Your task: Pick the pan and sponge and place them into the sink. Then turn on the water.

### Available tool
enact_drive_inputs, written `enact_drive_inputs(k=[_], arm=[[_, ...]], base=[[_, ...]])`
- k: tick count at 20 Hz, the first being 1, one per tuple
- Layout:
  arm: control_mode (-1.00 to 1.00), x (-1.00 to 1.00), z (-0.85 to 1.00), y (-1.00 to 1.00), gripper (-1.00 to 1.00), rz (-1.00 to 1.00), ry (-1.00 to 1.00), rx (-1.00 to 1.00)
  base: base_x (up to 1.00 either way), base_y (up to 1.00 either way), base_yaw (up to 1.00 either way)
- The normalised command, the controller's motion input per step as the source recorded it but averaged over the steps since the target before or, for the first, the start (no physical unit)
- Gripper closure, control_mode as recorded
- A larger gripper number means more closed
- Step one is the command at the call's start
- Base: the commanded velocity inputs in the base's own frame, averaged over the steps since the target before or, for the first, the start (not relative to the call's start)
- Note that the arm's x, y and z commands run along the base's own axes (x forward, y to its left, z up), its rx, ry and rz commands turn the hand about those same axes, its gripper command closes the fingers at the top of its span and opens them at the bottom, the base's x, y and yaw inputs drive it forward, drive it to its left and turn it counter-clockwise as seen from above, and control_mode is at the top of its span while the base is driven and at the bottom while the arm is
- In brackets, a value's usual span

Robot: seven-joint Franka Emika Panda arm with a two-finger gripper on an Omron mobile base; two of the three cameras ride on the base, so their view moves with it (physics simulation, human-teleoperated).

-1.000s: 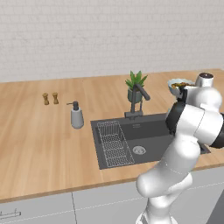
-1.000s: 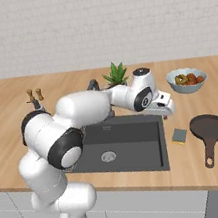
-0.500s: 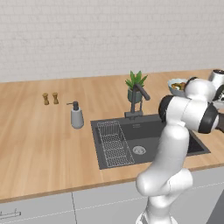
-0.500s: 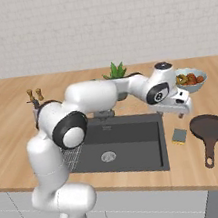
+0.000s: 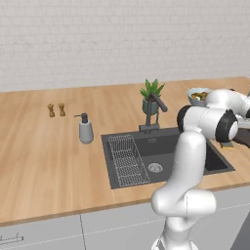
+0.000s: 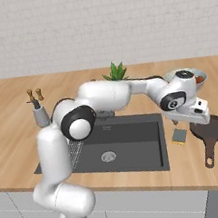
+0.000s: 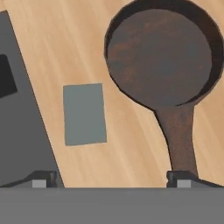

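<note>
The pan (image 7: 162, 57) is a round, dark brown one lying on the wooden counter, its handle (image 7: 178, 135) running down toward my right fingertip (image 7: 181, 178). The sponge (image 7: 84, 113) lies flat to the pan's left and shows a grey top face. My gripper (image 7: 111, 179) hovers open above both, with nothing between its fingers. From the right base view, the gripper (image 6: 192, 115) hangs over the counter between the sponge (image 6: 179, 135), which has a yellow edge, and the pan (image 6: 213, 129). The dark sink (image 6: 135, 131) lies just left of them. No water runs from the faucet (image 5: 155, 110).
A pale bowl of red-orange food (image 6: 197, 77) stands behind the pan. A potted plant (image 5: 151, 97) sits behind the faucet. A soap dispenser (image 5: 86, 129) and two small shakers (image 5: 56, 110) stand left of the sink. A wire rack (image 5: 126, 158) fills the sink's left part.
The arm has swung right, from over the sink's right edge to above the sponge and pan. The gripper has stayed open.
</note>
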Motion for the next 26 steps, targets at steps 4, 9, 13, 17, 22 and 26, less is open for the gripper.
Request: enact_drive_inputs(k=[4, 9, 13, 17, 22, 26], arm=[[-1.00, -0.51, -0.28, -0.49, -1.00, 0.00, 0.05, 0.02], [-1.00, -0.28, -0.33, -0.33, -1.00, 0.00, 0.02, 0.04], [-1.00, -0.03, -0.30, -0.29, -1.00, -0.01, 0.03, 0.03], [-1.00, 0.00, -0.23, -0.30, -1.00, -0.01, 0.04, 0.06], [-1.00, 0.08, -0.24, -0.16, -1.00, -0.01, 0.03, 0.08], [-1.00, 0.28, -0.38, -0.03, -1.00, -0.01, 0.01, 0.05]], base=[[0.00, 0.00, 0.00], [0.00, 0.00, 0.00], [0.00, 0.00, 0.00], [0.00, 0.00, 0.00], [0.00, 0.00, 0.00], [0.00, 0.00, 0.00]])
